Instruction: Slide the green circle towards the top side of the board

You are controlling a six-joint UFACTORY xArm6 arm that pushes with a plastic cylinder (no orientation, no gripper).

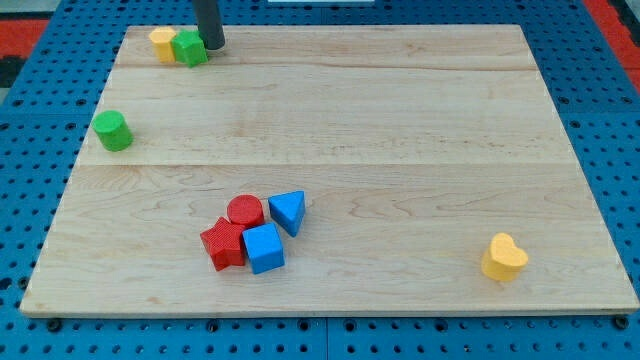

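My tip (212, 45), a bare rod holding nothing, touched the green star (189, 48); green circle (113, 131) sat well below-left. Risk: shoving star or yellow block (162, 43) offboard.

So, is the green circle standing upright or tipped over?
Upright: the green circle shows its flat round top upward, alone near the board's left edge.

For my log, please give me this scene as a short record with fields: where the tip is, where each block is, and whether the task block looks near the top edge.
tip: my tip at the view's top left, just right of the green star-like block
beside it: yellow block
task block: green circle, left edge, apart from the tip, not at the top
cluster, bottom centre: red circle, red star, blue cube, blue triangle
bottom right: yellow heart
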